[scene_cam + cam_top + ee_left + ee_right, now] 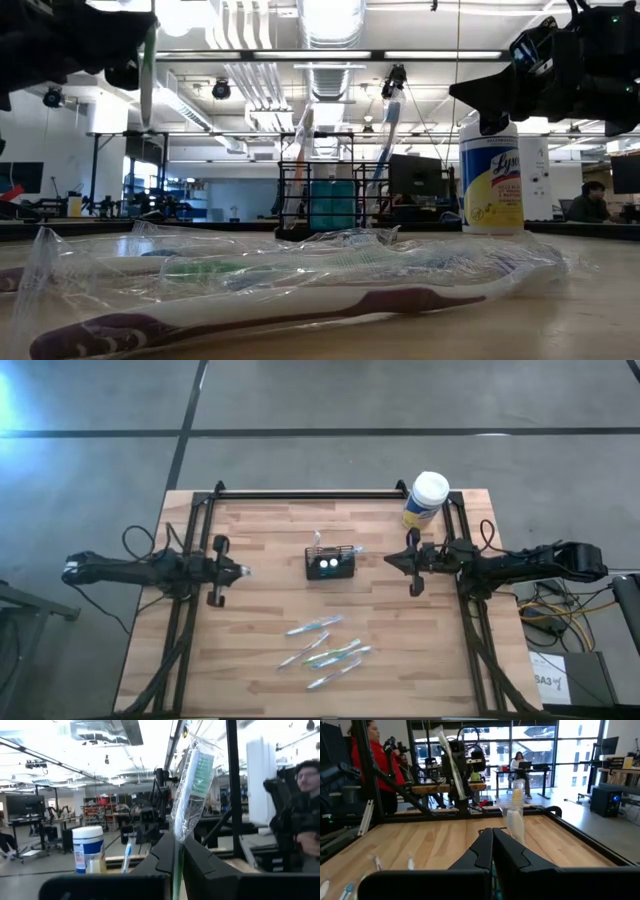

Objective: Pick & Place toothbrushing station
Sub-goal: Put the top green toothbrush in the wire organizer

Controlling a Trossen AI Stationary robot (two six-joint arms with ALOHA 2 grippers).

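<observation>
The toothbrushing station, a small black mesh caddy, stands at the table's middle with toothbrushes upright in it. My left gripper hovers to the caddy's left, shut on a clear-wrapped toothbrush with green bristles. My right gripper hovers to the caddy's right, shut, with nothing between its fingers. In the right wrist view a wrapped toothbrush rises just beyond my fingertips, and the caddy itself is mostly hidden behind them. My left gripper pinches the wrapped toothbrush by its handle between its two fingers, wrapper and all. The fingers lie about level, pointing toward the table's right, across the brush. The brush stands up above the fingers, slightly tilted, head on top, clear of the table.
A white-lidded, yellow-labelled canister stands at the far right. Several wrapped toothbrushes lie near the front middle. A black frame rail runs along the far edge. A person in red stands beyond the table.
</observation>
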